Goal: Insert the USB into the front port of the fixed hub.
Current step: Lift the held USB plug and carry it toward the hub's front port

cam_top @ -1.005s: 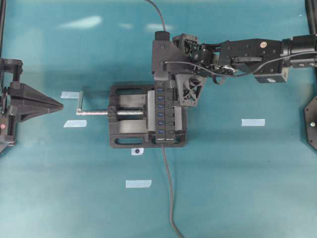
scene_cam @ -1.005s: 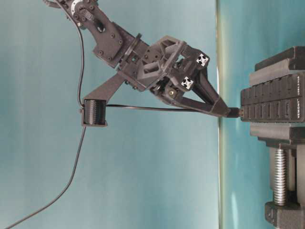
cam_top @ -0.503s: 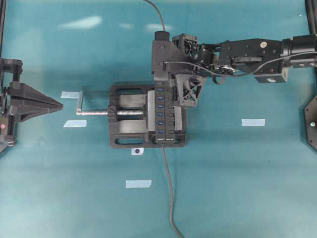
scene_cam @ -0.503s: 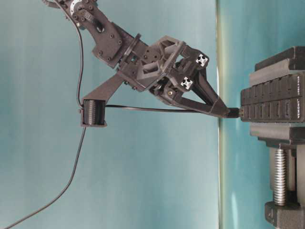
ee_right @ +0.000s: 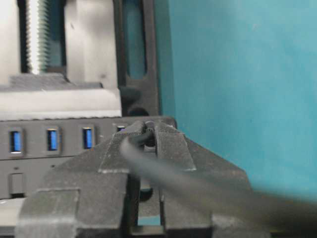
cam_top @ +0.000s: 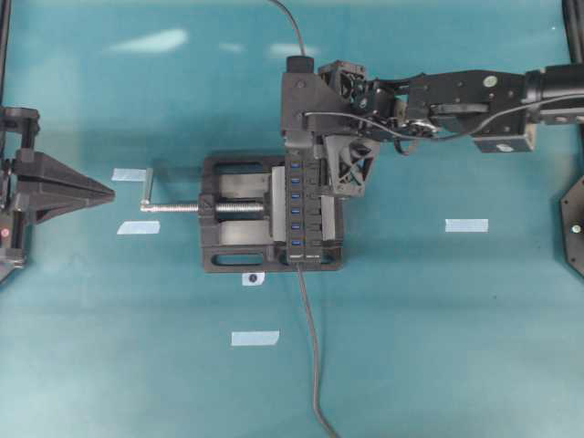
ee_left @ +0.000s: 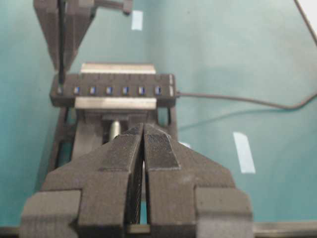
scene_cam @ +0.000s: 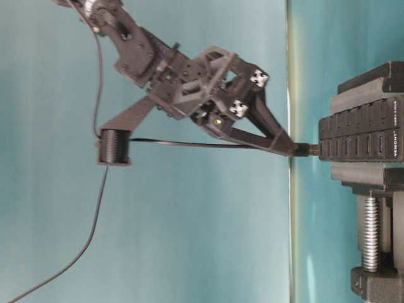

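- While the right hand (scene_cam: 291,149) grips the USB (scene_cam: 305,149), the plug's tip meets the end port of the hub (scene_cam: 360,137).
- Hub sits clamped in the vise (cam_top: 233,214) on the tabletop (cam_top: 438,328).
- Left hand (ee_left: 143,148) is clenched, empty, well apart.

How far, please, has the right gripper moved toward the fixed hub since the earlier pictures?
Cannot tell how far. The right gripper barely shifted; against the fixed hub it retreated slightly, exposing the USB.

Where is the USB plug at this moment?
In the table-level view the USB sits at the tips of the right gripper, against the end port of the fixed hub; how deep it sits is unclear.
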